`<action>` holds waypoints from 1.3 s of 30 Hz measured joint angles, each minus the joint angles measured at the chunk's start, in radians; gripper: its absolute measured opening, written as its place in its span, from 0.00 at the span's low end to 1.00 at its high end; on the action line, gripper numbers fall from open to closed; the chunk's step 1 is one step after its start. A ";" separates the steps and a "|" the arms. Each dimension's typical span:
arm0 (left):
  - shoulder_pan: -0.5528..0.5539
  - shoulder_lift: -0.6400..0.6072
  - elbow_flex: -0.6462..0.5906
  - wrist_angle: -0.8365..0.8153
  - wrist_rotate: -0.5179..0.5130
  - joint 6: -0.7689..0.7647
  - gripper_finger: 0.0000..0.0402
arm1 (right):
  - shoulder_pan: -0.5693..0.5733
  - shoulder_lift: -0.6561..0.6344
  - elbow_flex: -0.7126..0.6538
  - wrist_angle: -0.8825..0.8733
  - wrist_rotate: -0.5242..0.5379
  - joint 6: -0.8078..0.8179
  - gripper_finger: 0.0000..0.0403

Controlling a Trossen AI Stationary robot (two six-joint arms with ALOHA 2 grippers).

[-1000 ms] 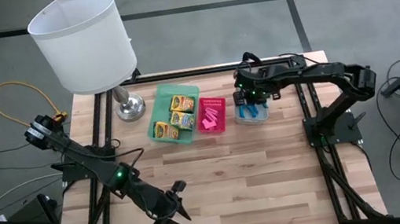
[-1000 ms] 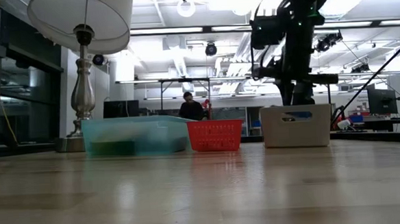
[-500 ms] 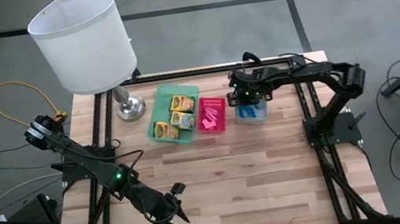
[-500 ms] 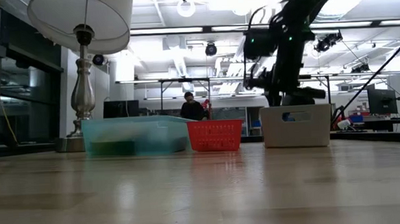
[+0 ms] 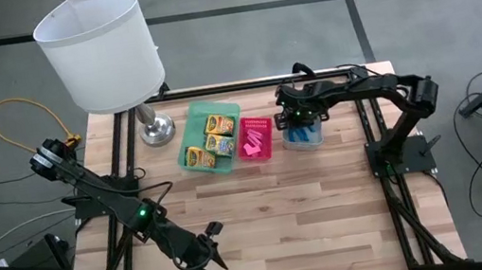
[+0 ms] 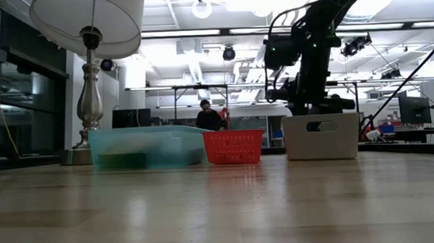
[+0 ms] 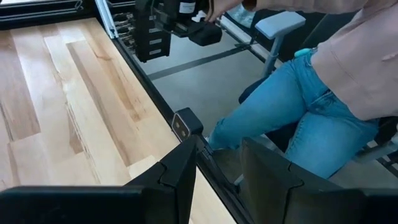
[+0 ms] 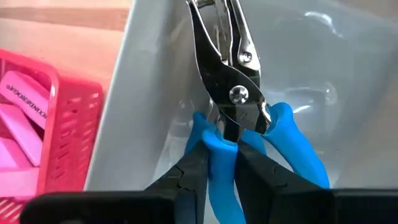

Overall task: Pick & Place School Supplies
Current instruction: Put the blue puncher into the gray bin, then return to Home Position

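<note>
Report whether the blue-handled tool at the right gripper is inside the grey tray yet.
Inside. The blue-handled metal tool hangs within the grey plastic tray's walls, one handle pinched in the right gripper.

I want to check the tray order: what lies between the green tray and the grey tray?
The pink tray, holding pink erasers, sits between the green tray and the grey tray. The high view shows it; the low view agrees.

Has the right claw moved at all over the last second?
Yes. The right claw slid toward the pink tray, staying over the grey tray.
</note>
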 joint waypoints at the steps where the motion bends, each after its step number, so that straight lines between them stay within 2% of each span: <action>1: 0.000 0.000 0.000 0.001 0.000 0.000 0.30 | 0.000 0.000 0.000 -0.001 0.006 -0.002 0.16; 12: -0.006 0.000 0.000 0.000 0.000 0.001 0.30 | -0.008 0.000 0.000 -0.030 0.027 -0.035 0.25; 22: -0.006 0.000 0.000 0.000 0.000 0.001 0.30 | -0.013 0.000 0.000 -0.030 -0.036 -0.067 0.33; 33: -0.006 0.000 0.000 -0.001 0.000 0.001 0.30 | -0.048 0.000 0.000 -0.030 -0.104 -0.103 0.33; 39: -0.006 0.000 0.000 -0.007 0.001 0.002 0.30 | -0.054 -0.010 0.000 -0.030 -0.100 -0.136 0.32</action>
